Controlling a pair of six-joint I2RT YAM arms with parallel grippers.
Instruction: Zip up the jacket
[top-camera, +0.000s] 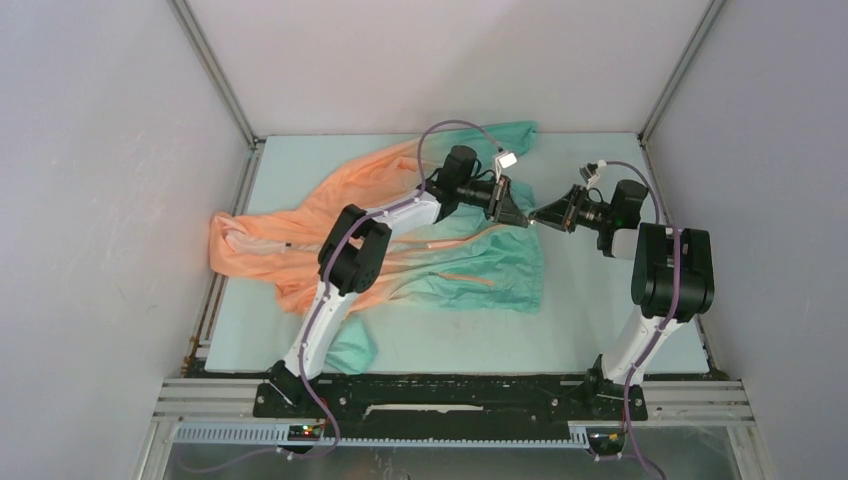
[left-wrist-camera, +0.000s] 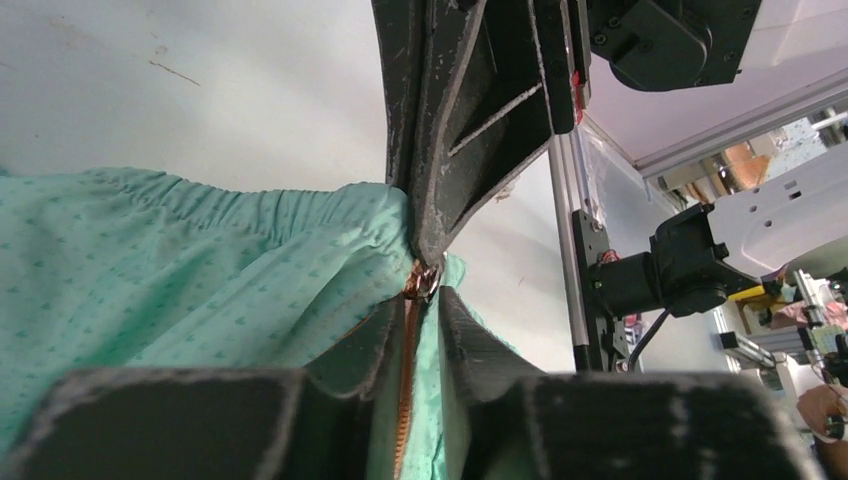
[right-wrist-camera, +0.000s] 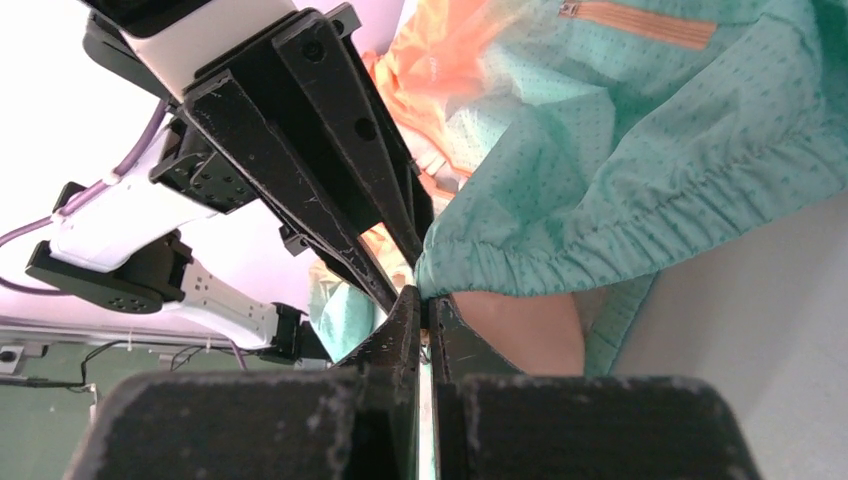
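Left wrist shows the left pincer (left-wrist-camera: 424, 318) narrowly parted astride the zipper (left-wrist-camera: 405, 400). Should the right pincer (left-wrist-camera: 418, 245), clamped on the jacket (left-wrist-camera: 200, 260) hem, slip, fabric would likely bunch.

The jacket (top-camera: 330, 215) lies crumpled across the desk (top-camera: 570, 345), peach-orange at the left and far side, fading to teal-green at the right. Its gathered teal hem (right-wrist-camera: 640, 220) is raised off the desk at the right edge. A copper zipper (left-wrist-camera: 404, 390) ends at a slider (left-wrist-camera: 424, 283) by that hem, and an orange pocket strip (top-camera: 468, 279) faces up.
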